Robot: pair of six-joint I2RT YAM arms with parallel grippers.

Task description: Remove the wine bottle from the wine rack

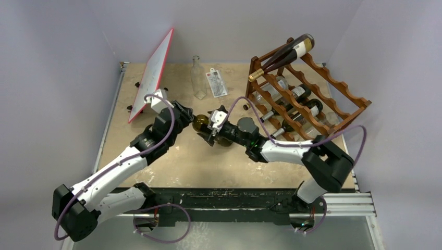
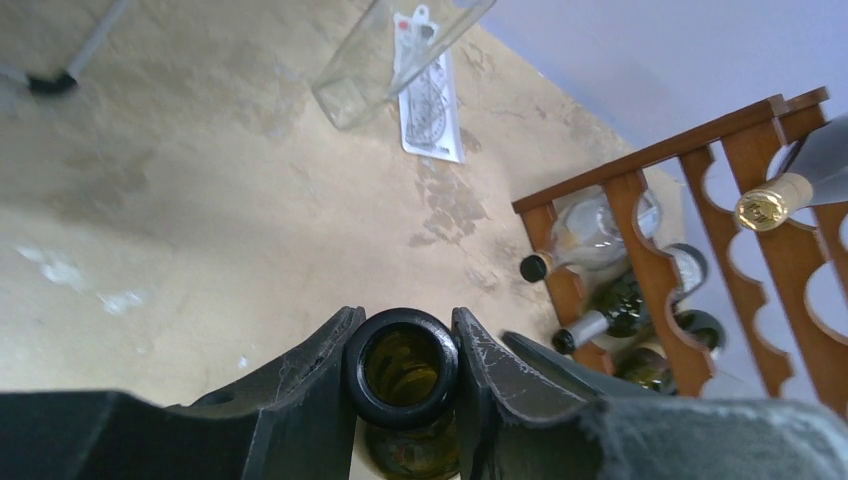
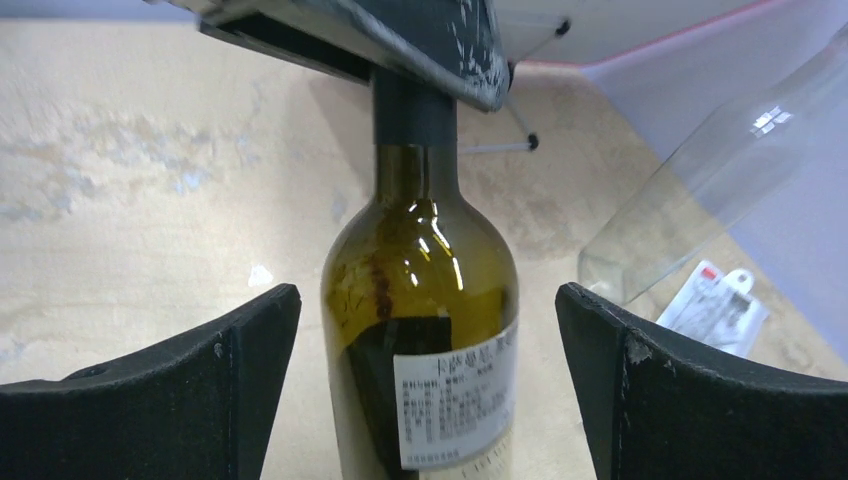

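Middle of table point(image 1: 177, 166), left of rack point(image 2: 645, 260): green bottle point(image 3: 420, 260) tilted well over, well off rack. Left gripper point(image 2: 402, 345) clamped tight on bottle mouth from the left. Right gripper point(image 3: 428, 298) wide open, fingers point(image 3: 200, 390) either side of bottle body, not touching. Can't tell if base touches table. Other bottles point(image 1: 292, 94) lying in rack, gold-capped one point(image 1: 284, 54) tilted on top.

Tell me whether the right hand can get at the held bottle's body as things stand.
Probably yes. The right hand is open, one finger either side of the bottle, nothing between. The left hand grips only the neck, leaving the body free.
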